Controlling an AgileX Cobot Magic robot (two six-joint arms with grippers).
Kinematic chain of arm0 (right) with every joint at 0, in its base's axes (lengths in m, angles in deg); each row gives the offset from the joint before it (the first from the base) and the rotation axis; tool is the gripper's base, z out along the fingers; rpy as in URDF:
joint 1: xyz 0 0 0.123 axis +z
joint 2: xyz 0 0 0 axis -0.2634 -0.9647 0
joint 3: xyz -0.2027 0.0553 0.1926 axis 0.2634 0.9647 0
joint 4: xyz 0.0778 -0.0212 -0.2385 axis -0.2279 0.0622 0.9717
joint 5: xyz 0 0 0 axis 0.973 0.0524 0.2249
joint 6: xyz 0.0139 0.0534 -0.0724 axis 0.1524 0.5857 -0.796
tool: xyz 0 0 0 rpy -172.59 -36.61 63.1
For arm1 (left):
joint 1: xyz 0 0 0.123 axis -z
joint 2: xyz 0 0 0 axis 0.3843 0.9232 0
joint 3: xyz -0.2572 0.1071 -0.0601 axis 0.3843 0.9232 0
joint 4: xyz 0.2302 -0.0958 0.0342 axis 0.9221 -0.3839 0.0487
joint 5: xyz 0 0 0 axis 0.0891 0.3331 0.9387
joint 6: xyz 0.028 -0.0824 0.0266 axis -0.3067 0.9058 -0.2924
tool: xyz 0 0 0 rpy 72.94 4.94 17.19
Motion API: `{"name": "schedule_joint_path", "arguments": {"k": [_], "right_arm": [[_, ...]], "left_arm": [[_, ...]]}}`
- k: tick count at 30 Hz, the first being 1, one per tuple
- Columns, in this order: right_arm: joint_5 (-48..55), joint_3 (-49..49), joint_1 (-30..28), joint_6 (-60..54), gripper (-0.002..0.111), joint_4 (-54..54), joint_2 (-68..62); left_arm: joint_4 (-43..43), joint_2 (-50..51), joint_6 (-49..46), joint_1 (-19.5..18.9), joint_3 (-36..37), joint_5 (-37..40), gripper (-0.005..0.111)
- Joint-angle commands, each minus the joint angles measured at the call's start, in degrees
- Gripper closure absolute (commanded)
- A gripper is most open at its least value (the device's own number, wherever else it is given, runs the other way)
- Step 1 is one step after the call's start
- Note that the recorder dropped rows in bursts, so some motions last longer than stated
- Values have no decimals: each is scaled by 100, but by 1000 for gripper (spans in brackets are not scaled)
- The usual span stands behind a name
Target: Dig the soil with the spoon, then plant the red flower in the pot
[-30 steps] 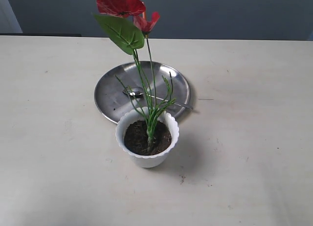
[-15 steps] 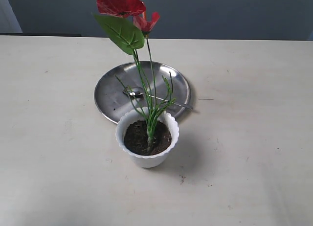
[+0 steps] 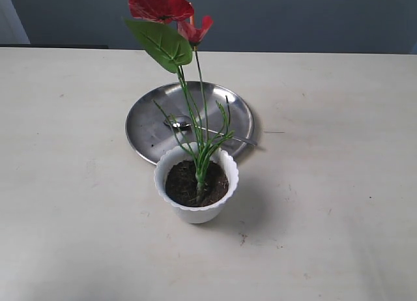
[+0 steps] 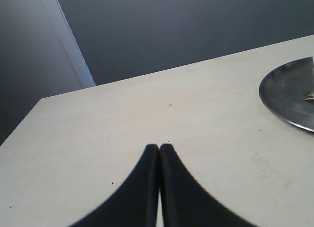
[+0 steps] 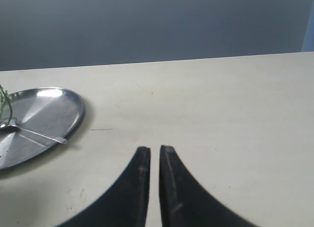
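Note:
The red flower [image 3: 159, 6] stands upright with its stem in the dark soil [image 3: 179, 184] of the white pot [image 3: 195, 213], mid-table in the exterior view. Just behind the pot, the spoon [image 3: 182, 124] lies on the steel plate [image 3: 150, 118]. Neither gripper shows in the exterior view. In its own wrist view my left gripper [image 4: 160, 146] is shut, fingertips touching, empty, well above bare table with the plate [image 4: 289, 97] off to one side. My right gripper [image 5: 155, 148] is shut to a thin slit and holds nothing; the spoon [image 5: 34, 132] and plate [image 5: 44, 109] lie well apart from it.
The pale table [image 3: 339, 184] stretches wide on both sides of the pot. A dark wall lies beyond its far edge. A few crumbs of soil [image 3: 242, 237] lie on the table in front of the pot.

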Motion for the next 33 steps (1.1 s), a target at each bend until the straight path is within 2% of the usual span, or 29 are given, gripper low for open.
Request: {"name": "schedule_joint_path", "arguments": {"k": [1, 33], "right_arm": [[-81, 31, -28, -1, 100, 3, 35], [-81, 31, -28, -1, 100, -152, 35]], "left_arm": [[-29, -20, 6, -3, 2, -63, 106], [-29, -20, 6, -3, 2, -63, 106]]}}
